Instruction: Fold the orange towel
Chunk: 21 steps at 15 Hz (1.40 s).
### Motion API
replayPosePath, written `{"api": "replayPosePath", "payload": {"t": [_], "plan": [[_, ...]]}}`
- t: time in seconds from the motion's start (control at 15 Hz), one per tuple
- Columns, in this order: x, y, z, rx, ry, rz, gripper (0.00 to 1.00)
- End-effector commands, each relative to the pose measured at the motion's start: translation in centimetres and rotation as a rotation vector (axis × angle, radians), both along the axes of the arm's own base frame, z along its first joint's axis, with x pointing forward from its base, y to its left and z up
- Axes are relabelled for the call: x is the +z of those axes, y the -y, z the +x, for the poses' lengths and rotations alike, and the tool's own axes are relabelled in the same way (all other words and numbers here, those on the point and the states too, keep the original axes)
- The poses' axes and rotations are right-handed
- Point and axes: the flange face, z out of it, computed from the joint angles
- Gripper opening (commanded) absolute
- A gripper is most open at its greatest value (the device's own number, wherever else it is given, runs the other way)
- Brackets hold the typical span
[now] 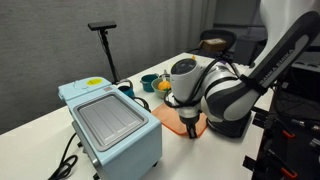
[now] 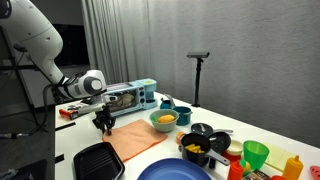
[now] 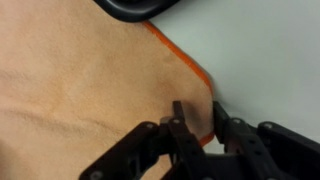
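The orange towel (image 2: 140, 140) lies flat on the white table, and its near corner shows in an exterior view (image 1: 170, 120). In the wrist view the towel (image 3: 90, 70) fills the left side, with its darker orange hem running down to the fingers. My gripper (image 3: 197, 122) is down at the towel's edge near a corner, one finger over the cloth and one at the hem, with a gap between them. It shows in both exterior views (image 1: 190, 128) (image 2: 103, 125), low over the towel's end nearest the blue appliance.
A light blue toaster oven (image 1: 110, 125) (image 2: 130, 97) stands beside the towel. A pale green bowl (image 2: 164, 119), teal mug (image 2: 167, 103), black square pan (image 2: 100, 160), blue plate (image 2: 175, 172), black pot (image 2: 195, 148) and green cup (image 2: 255, 155) surround it. A black stand (image 2: 197, 60) rises behind.
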Motion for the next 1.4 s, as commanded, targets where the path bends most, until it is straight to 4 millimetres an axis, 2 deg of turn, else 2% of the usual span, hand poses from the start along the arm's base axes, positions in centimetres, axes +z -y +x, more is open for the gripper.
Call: {"api": "replayPosePath", "payload": {"t": [0.0, 0.07, 0.27, 0.53, 0.8, 1.13, 1.33], "plan": [[1.4, 0.9, -0.2, -0.009, 0.008, -0.002, 0.05], [1.8, 1.4, -0.2, -0.022, 0.010, 0.003, 0.00], [3.6, 3.4, 0.0, -0.076, 0.025, 0.015, 0.00], [6.7, 7.3, 0.6, -0.125, 0.078, 0.008, 0.01], [8.1, 10.7, 3.4, -0.029, 0.119, 0.068, 0.01], [7.5, 13.6, 7.6, 0.158, 0.084, 0.164, 0.01], [8.9, 16.0, 8.9, 0.225, 0.043, 0.181, 0.01]]}}
